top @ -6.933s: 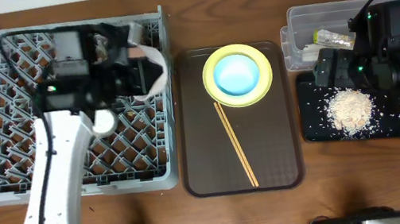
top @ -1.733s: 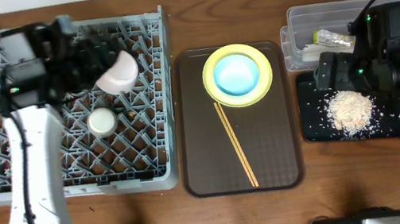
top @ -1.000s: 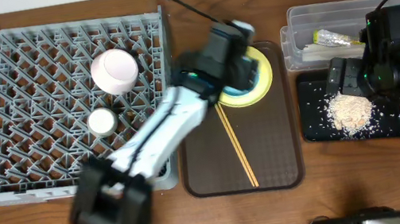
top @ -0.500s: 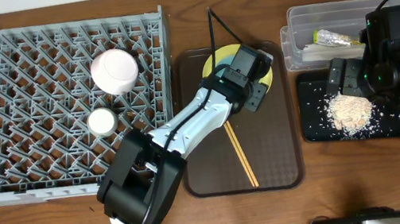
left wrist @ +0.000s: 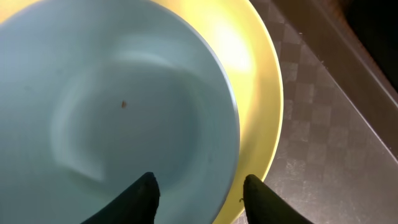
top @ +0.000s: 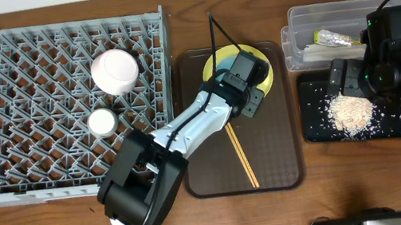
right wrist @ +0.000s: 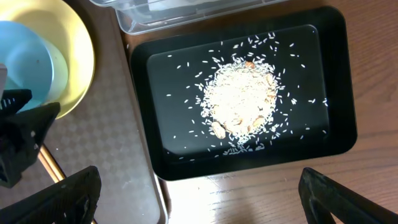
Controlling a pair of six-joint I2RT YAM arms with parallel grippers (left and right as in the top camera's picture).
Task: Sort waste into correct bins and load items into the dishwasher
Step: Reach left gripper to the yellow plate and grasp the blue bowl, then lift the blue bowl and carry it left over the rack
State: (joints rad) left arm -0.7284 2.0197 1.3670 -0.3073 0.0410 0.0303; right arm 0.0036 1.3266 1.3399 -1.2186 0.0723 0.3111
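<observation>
The light blue bowl (left wrist: 124, 112) sits in the yellow plate (left wrist: 258, 81) on the brown tray (top: 273, 165). My left gripper (left wrist: 202, 194) is low over it, open, one finger inside the bowl and the other outside its rim over the plate. In the overhead view the left gripper (top: 248, 82) hides most of the bowl. Chopsticks (top: 237, 147) lie on the tray. A pink bowl (top: 115, 69) and a white cup (top: 103, 122) sit in the grey rack (top: 30, 156). My right gripper (right wrist: 205, 199) hangs wide open by the black tray (right wrist: 336, 149), which holds the rice scraps (right wrist: 239, 102).
The clear tub (top: 307, 19) behind the black tray holds the green-yellow wrapper (top: 334, 36) and white paper (top: 308, 51). Loose rice grains are scattered over the black tray's floor. Bare wooden table lies in front of the brown tray and the rack.
My left arm swung from the rack across to the plate and settled lower onto the blue bowl, its jaws narrowing. The right arm has shifted and turned slightly.
</observation>
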